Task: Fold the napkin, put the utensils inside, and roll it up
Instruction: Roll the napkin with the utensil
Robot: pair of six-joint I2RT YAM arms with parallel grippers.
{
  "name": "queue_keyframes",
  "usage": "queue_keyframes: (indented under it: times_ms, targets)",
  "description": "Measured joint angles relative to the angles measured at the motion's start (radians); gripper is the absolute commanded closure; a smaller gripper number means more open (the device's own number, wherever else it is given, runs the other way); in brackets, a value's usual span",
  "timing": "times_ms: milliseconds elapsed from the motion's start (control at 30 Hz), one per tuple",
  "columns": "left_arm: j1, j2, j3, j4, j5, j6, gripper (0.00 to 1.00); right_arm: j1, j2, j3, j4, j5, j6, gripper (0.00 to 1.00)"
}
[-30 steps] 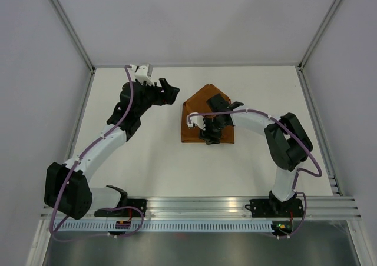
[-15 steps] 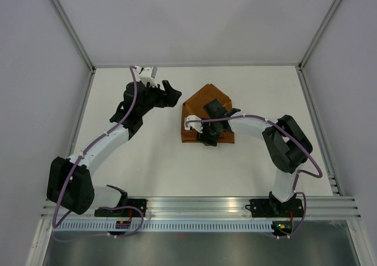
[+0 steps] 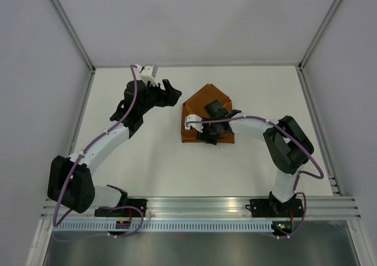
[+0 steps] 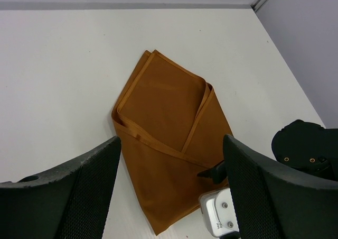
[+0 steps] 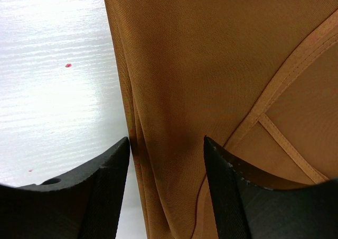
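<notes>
A: R claw (image 5: 166, 144), what state?
B: Jaws are seen spread, nothing pinched. It's held low over the napkin (image 5: 211, 64), at the cloth's layered side edge, and that edge is seen running btw. the two fingers (image 5: 105, 186). Whether cloth is touched by the pads can't be told, as the view's too close.
A: And from above?
B: The R claw (image 3: 204, 138) is found on the near-left part of the napkin (image 3: 206, 95), w/ the wrist stretched across the cloth's near half.
A: L claw (image 4: 170, 144)?
B: Also spread wide, nothing held. The napkin (image 4: 163, 107) is framed btw. its fingers (image 4: 79, 186) but lies well beyond them. In the top view the L claw (image 3: 172, 93) is seen left of the cloth, apart from it, pointed toward it.
A: The napkin itself?
B: Rust-orange, folded in layers, w/ hemmed edges crossing on top. One corner is pointed at the far wall. It's laid flat on the white desk (image 3: 147, 160), right of centre, in the far half.
A: Anything else?
B: Small red specks (image 5: 68, 65) are seen on the desk (image 5: 53, 91) near the cloth's edge. Part of the R arm (image 4: 303, 144) is caught at the lower right of the L wrist view.
</notes>
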Motion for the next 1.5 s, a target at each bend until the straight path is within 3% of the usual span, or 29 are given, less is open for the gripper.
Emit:
queue_keyframes:
  times_ms: [300,433,633,1000,1033,1067,1100,1367,1500]
  targets:
    - [0.000,0.002,-0.023,0.020,0.002,0.000,0.21,0.000,0.000,-0.006,-0.002,-0.005,-0.003,0.49]
    - [0.000,-0.001,-0.138,0.105,-0.015,-0.001,0.23,0.002,-0.004,-0.015,0.002,-0.009,-0.003,0.57]
    - [-0.004,-0.016,-0.307,0.186,-0.085,-0.002,0.34,0.001,-0.003,-0.017,0.004,-0.012,-0.005,0.63]
    - [-0.044,-0.085,-0.408,0.326,-0.220,0.009,0.71,-0.034,0.064,0.082,-0.087,-0.082,-0.022,0.76]
    - [-0.058,-0.084,-0.415,0.329,-0.239,0.017,0.76,-0.037,0.071,0.093,-0.096,-0.088,-0.024,0.76]
    - [-0.071,-0.082,-0.419,0.332,-0.252,0.024,0.91,-0.043,0.081,0.109,-0.114,-0.099,-0.028,0.76]
    - [-0.088,-0.079,-0.422,0.336,-0.269,0.030,0.97,-0.047,0.092,0.125,-0.133,-0.109,-0.033,0.76]
    - [-0.222,-0.021,-0.489,0.486,-0.378,0.143,0.98,-0.105,0.197,0.285,-0.312,-0.235,-0.069,0.78]
    - [-0.288,0.032,-0.539,0.612,-0.389,0.259,0.93,-0.133,0.246,0.353,-0.391,-0.303,-0.088,0.79]
